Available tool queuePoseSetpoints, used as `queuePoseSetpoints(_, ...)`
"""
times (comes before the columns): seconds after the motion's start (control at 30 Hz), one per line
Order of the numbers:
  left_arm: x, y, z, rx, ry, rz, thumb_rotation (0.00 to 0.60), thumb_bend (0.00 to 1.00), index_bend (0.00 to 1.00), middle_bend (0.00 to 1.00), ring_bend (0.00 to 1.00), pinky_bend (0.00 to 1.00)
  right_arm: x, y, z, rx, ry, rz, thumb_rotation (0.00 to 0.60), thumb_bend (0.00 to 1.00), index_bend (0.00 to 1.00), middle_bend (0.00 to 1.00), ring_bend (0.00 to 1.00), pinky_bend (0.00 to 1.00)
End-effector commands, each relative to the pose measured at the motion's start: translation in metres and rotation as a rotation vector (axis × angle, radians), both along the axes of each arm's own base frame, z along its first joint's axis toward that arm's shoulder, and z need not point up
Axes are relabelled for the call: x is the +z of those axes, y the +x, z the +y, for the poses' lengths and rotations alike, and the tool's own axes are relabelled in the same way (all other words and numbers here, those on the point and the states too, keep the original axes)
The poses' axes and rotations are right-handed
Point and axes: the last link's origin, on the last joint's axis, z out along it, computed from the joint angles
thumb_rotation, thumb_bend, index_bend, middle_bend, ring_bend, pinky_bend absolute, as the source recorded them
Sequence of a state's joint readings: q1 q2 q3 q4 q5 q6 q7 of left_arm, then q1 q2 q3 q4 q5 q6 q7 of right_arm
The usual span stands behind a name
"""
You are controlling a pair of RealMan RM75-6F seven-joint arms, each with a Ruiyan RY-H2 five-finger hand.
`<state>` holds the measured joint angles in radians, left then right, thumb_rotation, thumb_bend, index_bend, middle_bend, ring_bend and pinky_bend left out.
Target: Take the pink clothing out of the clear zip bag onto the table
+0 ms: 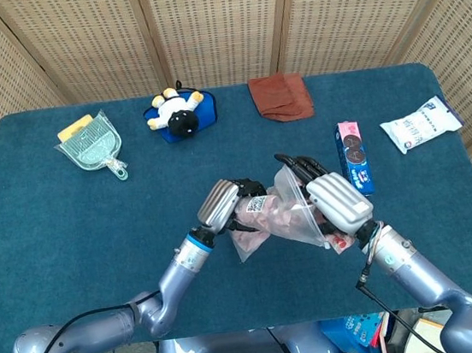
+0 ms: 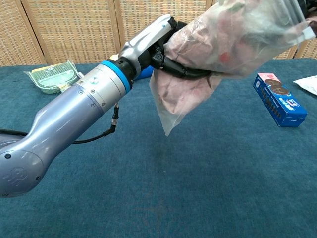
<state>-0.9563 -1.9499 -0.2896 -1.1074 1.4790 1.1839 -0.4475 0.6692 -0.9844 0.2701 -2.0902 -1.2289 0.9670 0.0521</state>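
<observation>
The clear zip bag (image 1: 269, 221) (image 2: 208, 54) hangs in the air above the table's middle, with the pink clothing (image 2: 185, 94) bunched inside it. My left hand (image 1: 225, 204) (image 2: 157, 37) grips the bag's closed lower end, fingers wrapped around plastic and cloth. My right hand (image 1: 334, 201) is at the bag's open mouth with its fingers reaching inside, apparently on the pink clothing; in the chest view only a dark bit of that hand shows at the top right corner. A loose corner of the bag dangles below the left hand.
A blue cookie box (image 1: 353, 157) (image 2: 279, 105) lies right of the hands and a white snack packet (image 1: 420, 124) further right. At the back are a green dustpan (image 1: 91, 145), a plush toy on a blue pouch (image 1: 177, 113) and a folded brown cloth (image 1: 280, 96).
</observation>
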Motion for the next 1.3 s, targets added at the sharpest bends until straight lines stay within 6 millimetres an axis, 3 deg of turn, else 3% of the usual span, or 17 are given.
queuePoseSetpoints(0.03, 0.004, -0.012, -0.002, 0.012, 0.022, 0.049, 0.600, 0.32, 0.62, 0.60, 0.55, 0.61, -0.007, -0.001, 0.004, 0.006, 0.024, -0.009, 0.600, 0.71, 0.70, 0.00, 0.00, 0.00)
queuePoseSetpoints(0.5, 0.017, -0.062, -0.025, 0.122, 0.028, 0.103, 0.600, 0.32, 0.62, 0.52, 0.50, 0.61, -0.043, -0.012, 0.013, 0.023, 0.125, 0.014, 0.600, 0.76, 0.70, 0.00, 0.00, 0.00)
queuePoseSetpoints(0.6, 0.019, -0.072, -0.033, 0.137, 0.030, 0.131, 0.600, 0.32, 0.61, 0.48, 0.44, 0.61, -0.050, -0.016, 0.015, 0.026, 0.151, 0.023, 0.600, 0.77, 0.70, 0.00, 0.00, 0.00)
queuePoseSetpoints(0.67, 0.021, -0.080, -0.038, 0.139, 0.027, 0.156, 0.600, 0.32, 0.52, 0.36, 0.32, 0.53, -0.055, -0.019, 0.016, 0.025, 0.172, 0.024, 0.600, 0.78, 0.70, 0.00, 0.00, 0.00)
queuePoseSetpoints(0.73, 0.019, -0.089, -0.044, 0.135, 0.003, 0.214, 0.600, 0.32, 0.25, 0.12, 0.11, 0.30, -0.059, -0.023, 0.018, 0.015, 0.202, 0.019, 0.600, 0.78, 0.70, 0.00, 0.00, 0.00)
queuePoseSetpoints(0.8, 0.015, -0.098, -0.050, 0.128, -0.052, 0.281, 0.600, 0.32, 0.06, 0.01, 0.01, 0.12, -0.063, -0.027, 0.018, 0.003, 0.228, 0.015, 0.600, 0.78, 0.70, 0.00, 0.00, 0.00)
queuePoseSetpoints(0.83, 0.014, -0.104, -0.053, 0.128, -0.086, 0.326, 0.600, 0.32, 0.02, 0.00, 0.00, 0.07, -0.065, -0.031, 0.018, -0.005, 0.241, 0.018, 0.600, 0.78, 0.70, 0.00, 0.00, 0.00)
queuePoseSetpoints(0.9, 0.014, -0.114, -0.058, 0.126, -0.137, 0.416, 0.600, 0.31, 0.00, 0.00, 0.00, 0.00, -0.070, -0.039, 0.017, -0.022, 0.262, 0.023, 0.600, 0.78, 0.70, 0.00, 0.00, 0.00)
queuePoseSetpoints(1.1, 0.024, -0.135, -0.063, 0.138, -0.147, 0.577, 0.600, 0.31, 0.00, 0.00, 0.00, 0.00, -0.081, -0.063, 0.013, -0.064, 0.303, 0.049, 0.600, 0.78, 0.70, 0.00, 0.00, 0.00)
queuePoseSetpoints(1.3, 0.047, -0.150, -0.044, 0.123, -0.032, 0.739, 0.600, 0.31, 0.00, 0.00, 0.00, 0.00, -0.081, -0.084, 0.011, -0.079, 0.314, 0.079, 0.600, 0.78, 0.70, 0.00, 0.00, 0.00)
